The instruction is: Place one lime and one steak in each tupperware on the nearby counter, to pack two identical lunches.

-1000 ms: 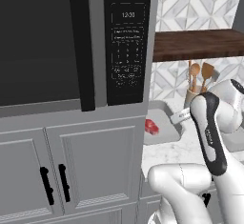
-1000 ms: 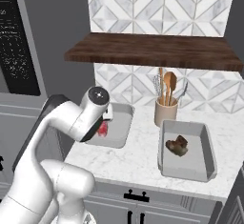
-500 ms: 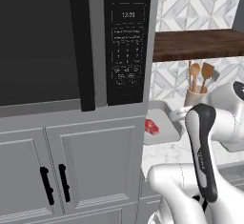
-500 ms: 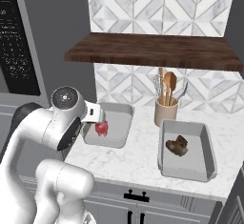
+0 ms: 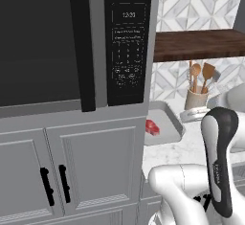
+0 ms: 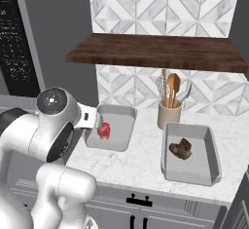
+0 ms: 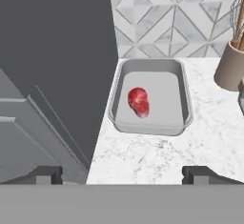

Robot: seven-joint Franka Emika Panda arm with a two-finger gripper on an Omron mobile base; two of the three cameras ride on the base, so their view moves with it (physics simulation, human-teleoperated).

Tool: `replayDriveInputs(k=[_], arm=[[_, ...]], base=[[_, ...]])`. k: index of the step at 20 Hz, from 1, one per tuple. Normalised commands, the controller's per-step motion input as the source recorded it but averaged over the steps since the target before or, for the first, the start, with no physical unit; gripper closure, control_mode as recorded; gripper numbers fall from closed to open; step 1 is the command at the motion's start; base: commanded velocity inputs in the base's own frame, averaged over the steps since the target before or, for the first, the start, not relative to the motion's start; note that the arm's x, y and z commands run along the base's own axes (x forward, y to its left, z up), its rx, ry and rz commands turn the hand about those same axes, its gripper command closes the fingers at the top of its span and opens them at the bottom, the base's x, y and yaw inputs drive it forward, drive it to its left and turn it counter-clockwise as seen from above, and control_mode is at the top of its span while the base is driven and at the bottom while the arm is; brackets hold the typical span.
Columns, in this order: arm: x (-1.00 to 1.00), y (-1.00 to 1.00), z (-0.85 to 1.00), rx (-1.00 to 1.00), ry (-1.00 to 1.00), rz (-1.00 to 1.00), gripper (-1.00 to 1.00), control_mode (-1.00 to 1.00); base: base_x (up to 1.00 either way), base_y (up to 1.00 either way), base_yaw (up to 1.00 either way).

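The steak [image 7: 138, 101] lies flat in its tray [image 7: 150, 125], probably soft and slippery; pinch its edges. The hand [image 7: 121, 175] is wide open, empty.

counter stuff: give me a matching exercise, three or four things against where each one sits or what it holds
Things:
1. red steak
2. brown steak
3. beige cup
4. wooden shelf

Places:
a. above the counter, on the tiled wall
b. in the left tupperware
c. holds wooden utensils
d. in the right tupperware

Pairs: 1-b, 2-d, 3-c, 4-a
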Motion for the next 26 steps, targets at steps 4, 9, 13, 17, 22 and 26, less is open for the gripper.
replayDriveInputs(k=[4, 9, 13, 17, 22, 26], arm=[[0.00, 0.00, 0.00, 0.00, 0.00, 0.00, -1.00, 1.00], [0.00, 0.00, 0.00, 0.00, 0.00, 0.00, -1.00, 1.00], [0.00, 0.00, 0.00, 0.00, 0.00, 0.00, -1.00, 1.00], [0.00, 0.00, 0.00, 0.00, 0.00, 0.00, -1.00, 1.00], [0.00, 0.00, 0.00, 0.00, 0.00, 0.00, -1.00, 1.00], [0.00, 0.00, 0.00, 0.00, 0.00, 0.00, -1.00, 1.00]], base=[[-1.00, 0.03, 0.00], [-0.57, 0.85, 0.00], [-0.03, 1.00, 0.00], [-0.07, 1.00, 0.00], [-0.64, 1.00, -0.25], [-0.69, 0.94, -0.64]])
